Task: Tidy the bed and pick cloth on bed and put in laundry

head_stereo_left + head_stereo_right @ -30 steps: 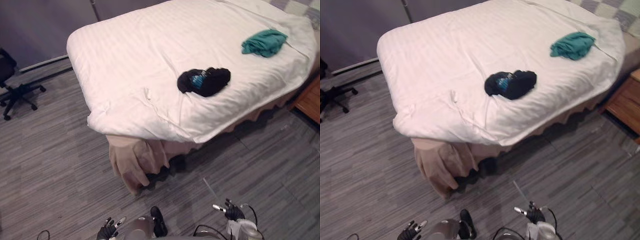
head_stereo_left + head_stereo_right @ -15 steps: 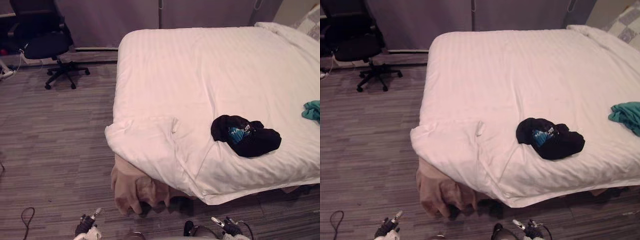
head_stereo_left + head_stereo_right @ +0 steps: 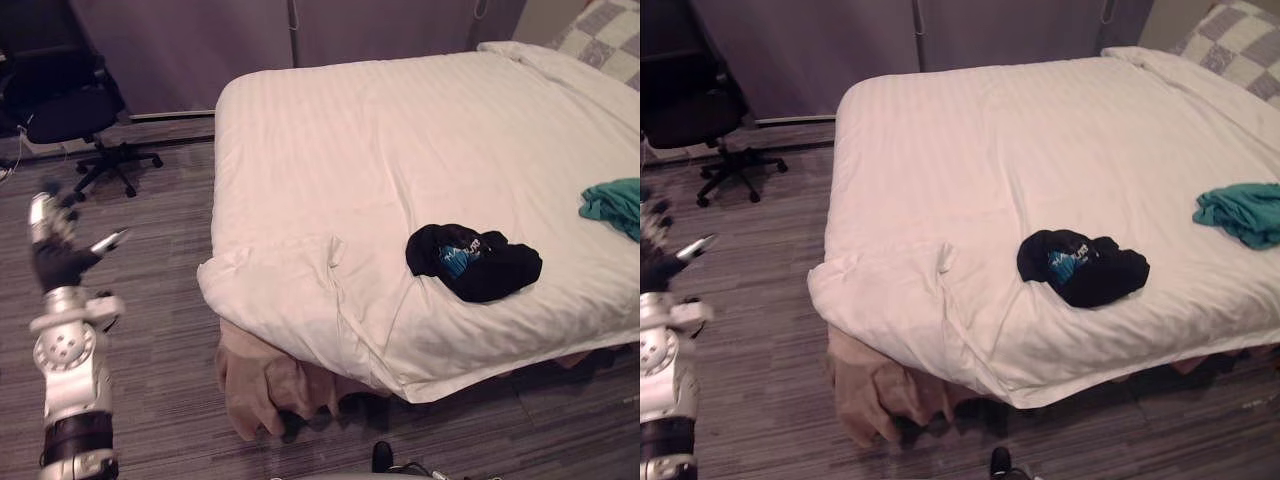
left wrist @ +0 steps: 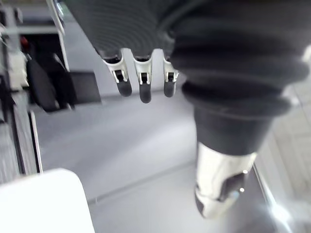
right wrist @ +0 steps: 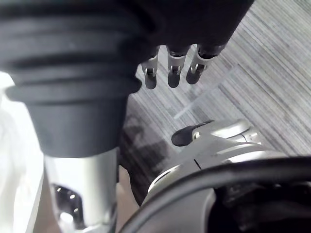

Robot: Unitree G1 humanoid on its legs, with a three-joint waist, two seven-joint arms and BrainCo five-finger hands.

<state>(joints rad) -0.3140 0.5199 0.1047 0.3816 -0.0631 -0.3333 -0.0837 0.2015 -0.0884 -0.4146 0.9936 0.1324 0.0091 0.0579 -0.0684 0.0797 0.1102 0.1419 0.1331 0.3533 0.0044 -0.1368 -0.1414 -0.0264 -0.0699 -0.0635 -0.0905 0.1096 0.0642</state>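
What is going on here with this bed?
The robot stands by the bed with nothing picked up yet. A black cloth and a green cloth lie on it. The left robot hand is raised beside the bed, open and empty; the right robot hand hangs open above the floor.

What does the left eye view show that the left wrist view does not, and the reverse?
Left eye view, not wrist: a black cloth and a green cloth lying apart on the white bed. Left wrist view, not eye: the fingers from close, straight, holding nothing. Both: the left hand, up beside the bed, and probably the bed's corner.
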